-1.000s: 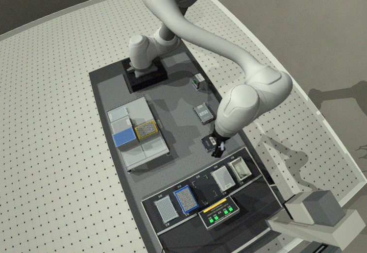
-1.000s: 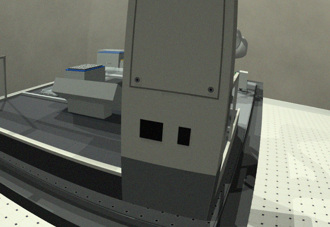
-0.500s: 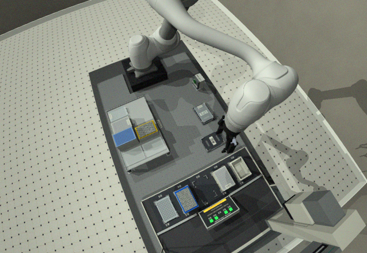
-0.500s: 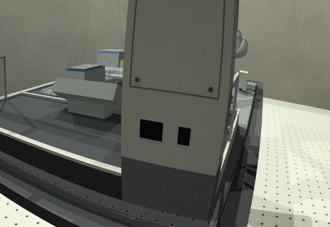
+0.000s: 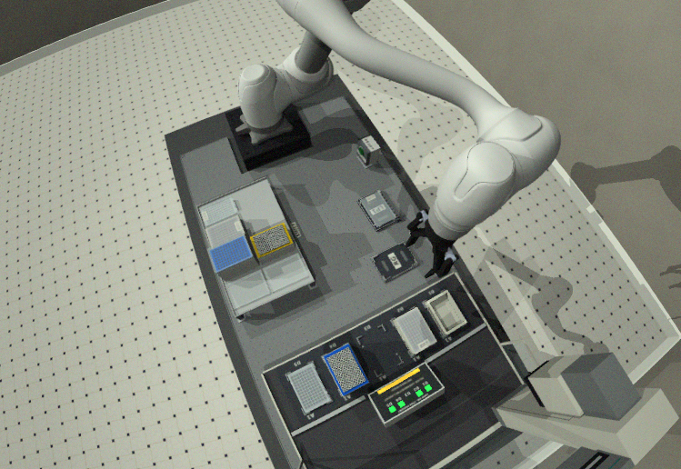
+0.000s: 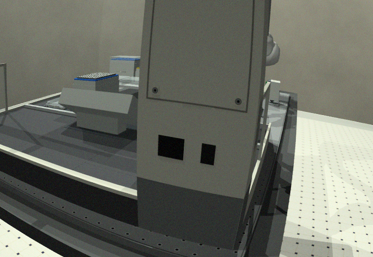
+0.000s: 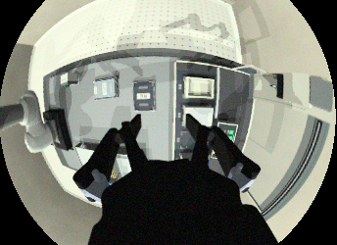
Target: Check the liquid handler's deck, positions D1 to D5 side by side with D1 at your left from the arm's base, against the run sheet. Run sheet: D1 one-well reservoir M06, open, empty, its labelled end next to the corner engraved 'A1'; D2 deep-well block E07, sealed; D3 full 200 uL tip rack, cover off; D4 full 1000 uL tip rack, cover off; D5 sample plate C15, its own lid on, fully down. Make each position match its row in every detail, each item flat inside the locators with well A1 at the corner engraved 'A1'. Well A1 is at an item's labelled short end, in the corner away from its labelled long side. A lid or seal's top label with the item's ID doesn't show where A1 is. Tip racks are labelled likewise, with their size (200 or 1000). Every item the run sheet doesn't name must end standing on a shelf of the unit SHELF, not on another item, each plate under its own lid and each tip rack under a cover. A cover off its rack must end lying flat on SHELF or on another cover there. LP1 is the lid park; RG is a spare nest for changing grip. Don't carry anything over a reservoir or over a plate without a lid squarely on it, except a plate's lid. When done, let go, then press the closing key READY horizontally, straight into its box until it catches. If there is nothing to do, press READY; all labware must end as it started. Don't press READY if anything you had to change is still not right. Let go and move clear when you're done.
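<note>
My gripper (image 5: 426,245) is open and empty, hanging just right of a dark nest with a labelled item (image 5: 392,263). On the deck the open reservoir (image 5: 444,313) stands at D1. A pale sealed block (image 5: 414,330) is at D2. D3 (image 5: 383,347) is a bare nest. A blue-rimmed uncovered tip rack (image 5: 345,368) is at D4, and a pale plate (image 5: 308,386) at D5. A yellow-rimmed uncovered tip rack (image 5: 270,240) stands on the shelf unit (image 5: 251,234). In the wrist view the fingers stand apart with nothing between them.
A blue-topped covered rack (image 5: 230,254) and two pale plates (image 5: 219,221) are on the shelf unit. A lidded item (image 5: 378,209) lies behind the dark nest. The key box (image 5: 367,149) is near the arm's base. A status panel (image 5: 405,394) fronts the deck. A tall grey housing (image 6: 198,121) blocks the exterior view.
</note>
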You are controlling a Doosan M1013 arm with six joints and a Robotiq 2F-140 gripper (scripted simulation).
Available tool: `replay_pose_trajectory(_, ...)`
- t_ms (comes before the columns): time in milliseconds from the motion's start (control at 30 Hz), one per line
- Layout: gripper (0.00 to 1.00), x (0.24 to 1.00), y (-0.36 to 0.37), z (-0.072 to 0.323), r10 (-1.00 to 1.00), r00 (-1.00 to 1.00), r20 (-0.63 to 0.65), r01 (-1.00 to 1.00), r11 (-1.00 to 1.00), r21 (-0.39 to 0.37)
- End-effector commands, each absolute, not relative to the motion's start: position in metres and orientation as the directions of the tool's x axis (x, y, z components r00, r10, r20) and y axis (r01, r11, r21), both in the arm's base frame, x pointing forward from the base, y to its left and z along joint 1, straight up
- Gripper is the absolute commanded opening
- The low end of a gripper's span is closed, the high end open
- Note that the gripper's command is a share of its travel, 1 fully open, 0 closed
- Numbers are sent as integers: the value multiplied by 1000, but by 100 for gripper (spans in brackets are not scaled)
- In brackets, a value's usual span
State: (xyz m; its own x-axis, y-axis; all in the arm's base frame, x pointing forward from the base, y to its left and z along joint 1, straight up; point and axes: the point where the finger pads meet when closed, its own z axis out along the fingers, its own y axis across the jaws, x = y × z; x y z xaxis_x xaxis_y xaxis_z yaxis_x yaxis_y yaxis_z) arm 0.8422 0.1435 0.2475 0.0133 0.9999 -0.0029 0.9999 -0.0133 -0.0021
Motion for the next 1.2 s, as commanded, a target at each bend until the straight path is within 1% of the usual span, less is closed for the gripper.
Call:
replay_pose_trajectory(0, 66, 842, 143, 249, 999, -39, -1, 999, 39, -1)
replay_pose_trajectory(400, 66, 842, 143, 249, 961, -275, -1, 961, 275, -1)
replay_pose_trajectory(467, 66, 842, 143, 249, 961, -275, -1, 961, 275, -1)
replay_pose_trajectory(567, 66, 842, 143, 249, 943, -333, -1, 943, 333, -1)
replay_pose_trajectory(967, 66, 845, 203, 249, 837, -547, -1, 837, 547, -1)
replay_pose_trajectory(1033, 66, 845, 203, 249, 837, -547, -1, 837, 547, -1)
replay_pose_trajectory(1167, 66, 845, 213, 249, 791, -612, -1, 791, 612, -1)
